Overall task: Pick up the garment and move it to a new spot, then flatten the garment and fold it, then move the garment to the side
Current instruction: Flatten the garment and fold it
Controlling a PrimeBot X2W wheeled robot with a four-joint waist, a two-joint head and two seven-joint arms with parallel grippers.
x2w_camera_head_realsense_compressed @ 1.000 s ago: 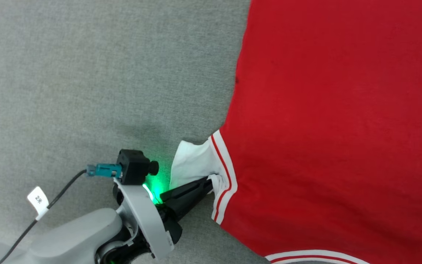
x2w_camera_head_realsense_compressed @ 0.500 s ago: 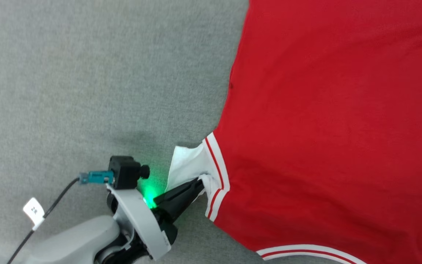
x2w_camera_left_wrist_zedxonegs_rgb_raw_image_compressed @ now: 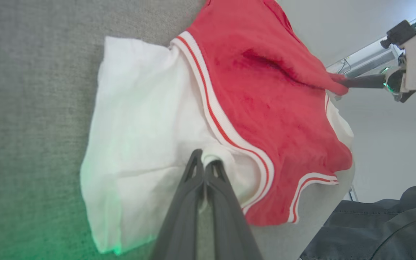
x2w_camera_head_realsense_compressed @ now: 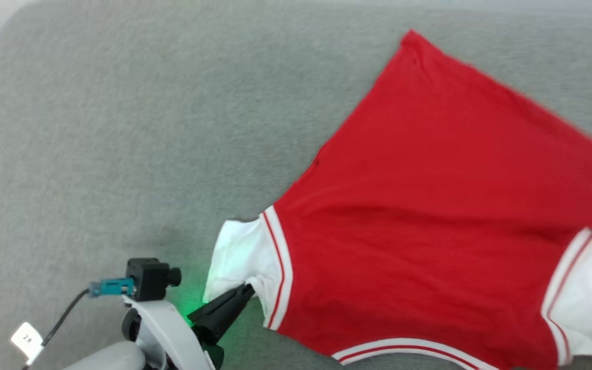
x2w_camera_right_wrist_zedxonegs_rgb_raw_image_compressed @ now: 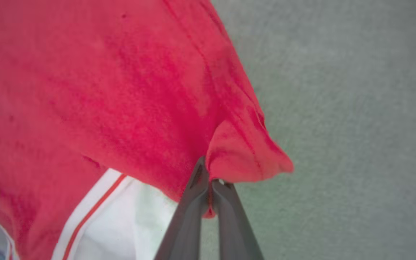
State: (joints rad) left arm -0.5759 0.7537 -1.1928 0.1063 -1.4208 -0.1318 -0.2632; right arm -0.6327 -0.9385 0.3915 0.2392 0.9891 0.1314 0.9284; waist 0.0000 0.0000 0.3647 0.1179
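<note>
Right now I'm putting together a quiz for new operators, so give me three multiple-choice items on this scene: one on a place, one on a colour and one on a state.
1. Where does the left gripper hold the garment?
A. at the neck opening
B. on its white sleeve
C. at a red corner

2. What colour is the surface under the garment?
A. grey
B. blue
C. brown

3. What state is the right gripper in?
A. open, clear of the cloth
B. shut on nothing
C. shut on red cloth of the garment

Answers:
1 B: the left wrist view shows its fingertips pinching white cloth.
2 A: the head view shows grey fabric around the garment.
3 C: the right wrist view shows its fingers closed with a red fold between them.
</note>
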